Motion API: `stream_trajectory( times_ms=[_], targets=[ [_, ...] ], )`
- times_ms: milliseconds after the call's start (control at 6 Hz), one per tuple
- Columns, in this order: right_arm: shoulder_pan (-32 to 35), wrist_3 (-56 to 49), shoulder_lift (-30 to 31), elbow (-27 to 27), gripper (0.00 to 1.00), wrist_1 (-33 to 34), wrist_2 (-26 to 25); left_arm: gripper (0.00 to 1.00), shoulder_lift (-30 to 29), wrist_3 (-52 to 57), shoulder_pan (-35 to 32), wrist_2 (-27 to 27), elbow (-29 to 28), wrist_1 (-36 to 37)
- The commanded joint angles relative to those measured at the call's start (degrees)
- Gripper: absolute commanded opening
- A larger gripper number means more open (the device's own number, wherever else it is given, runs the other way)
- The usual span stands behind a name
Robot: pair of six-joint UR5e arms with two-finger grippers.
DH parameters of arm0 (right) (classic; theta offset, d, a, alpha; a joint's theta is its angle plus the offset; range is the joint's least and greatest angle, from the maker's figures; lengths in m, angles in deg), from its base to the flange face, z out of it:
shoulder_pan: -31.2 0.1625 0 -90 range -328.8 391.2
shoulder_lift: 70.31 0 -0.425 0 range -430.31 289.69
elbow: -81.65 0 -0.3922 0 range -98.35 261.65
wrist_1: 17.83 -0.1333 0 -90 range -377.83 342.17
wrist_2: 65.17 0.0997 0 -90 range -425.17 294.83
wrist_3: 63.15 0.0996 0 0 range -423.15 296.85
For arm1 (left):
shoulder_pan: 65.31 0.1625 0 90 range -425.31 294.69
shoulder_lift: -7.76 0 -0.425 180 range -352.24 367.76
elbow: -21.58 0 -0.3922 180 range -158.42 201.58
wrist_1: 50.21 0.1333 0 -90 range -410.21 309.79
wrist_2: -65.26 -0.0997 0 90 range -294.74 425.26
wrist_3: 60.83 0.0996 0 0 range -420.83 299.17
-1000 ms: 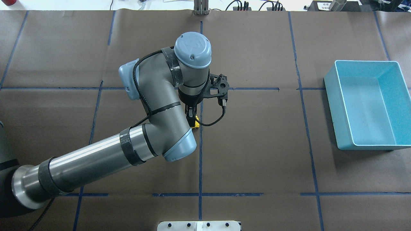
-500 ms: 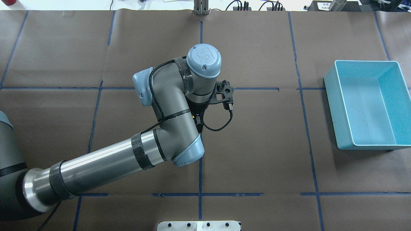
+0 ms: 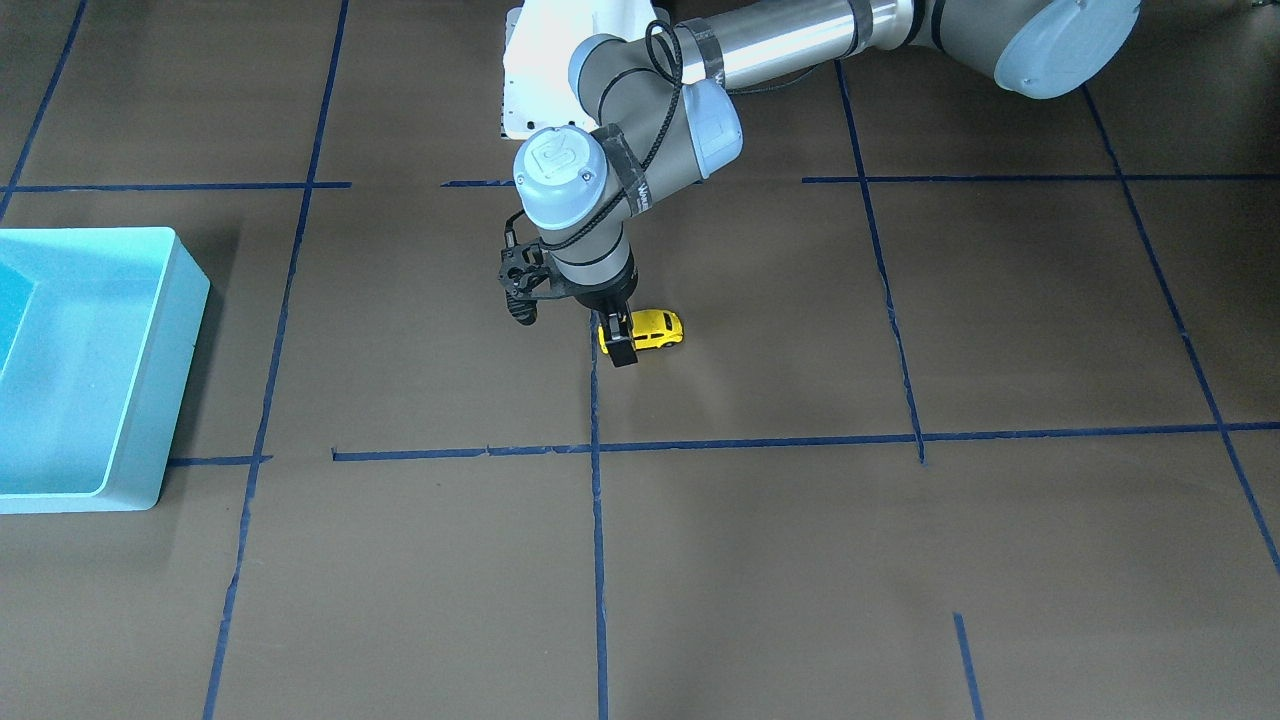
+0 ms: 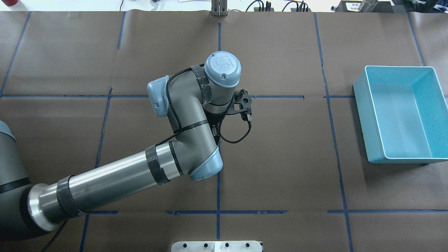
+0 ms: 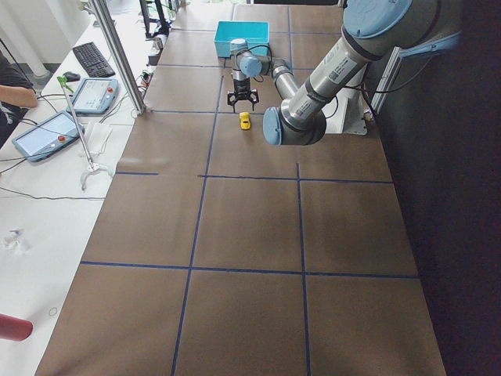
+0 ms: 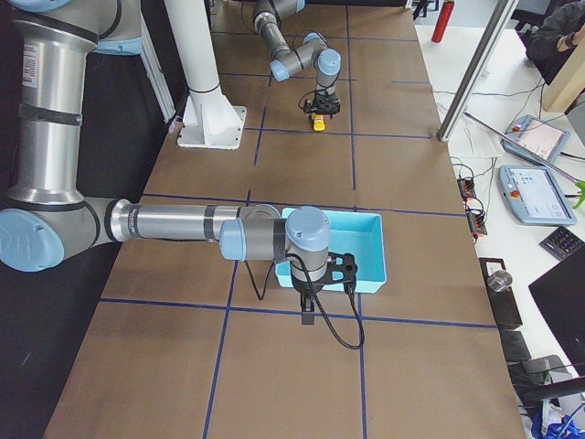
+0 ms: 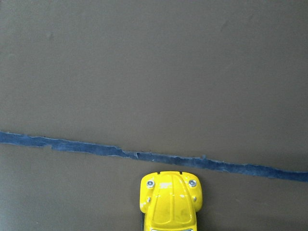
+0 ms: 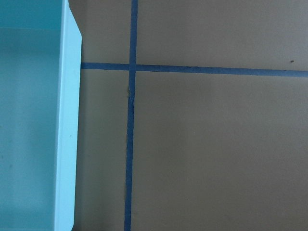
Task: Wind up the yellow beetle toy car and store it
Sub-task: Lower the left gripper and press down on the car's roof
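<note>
The yellow beetle toy car (image 3: 655, 328) stands on the brown table just on the robot's left of the centre tape line. It also shows in the exterior left view (image 5: 245, 120), the exterior right view (image 6: 318, 125) and the left wrist view (image 7: 169, 204), where its hood points at a blue tape line. My left gripper (image 3: 624, 348) is low over the car's front end, with one finger (image 3: 620, 345) on the car's near side and a wide gap between its fingers, so it looks open. In the overhead view my left arm hides the car. My right gripper (image 6: 309, 315) hangs beside the bin; I cannot tell its state.
A light blue open bin (image 4: 364, 122) sits at the table's right end, empty; it also shows in the front view (image 3: 150, 400) and its rim shows in the right wrist view (image 8: 67, 120). Blue tape lines cross the table. The white robot base plate (image 3: 540, 90) lies behind the left arm.
My left arm has moved down onto the car, so the overhead view no longer shows the yellow. The bin has not moved.
</note>
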Motion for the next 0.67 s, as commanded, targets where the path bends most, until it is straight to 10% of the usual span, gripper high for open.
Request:
stream_trajectory(
  times_ms=[0,500],
  targets=[
    [0.0,0.0,0.0,0.0,1.0,0.1,0.0,0.99,-0.7,-0.2,1.9,-3.0,-2.2,-1.5],
    [0.0,0.0,0.1,0.0,1.0,0.0,0.0,0.91,-0.8,-0.1,2.1,-3.4,-2.8,-1.5]
  ],
)
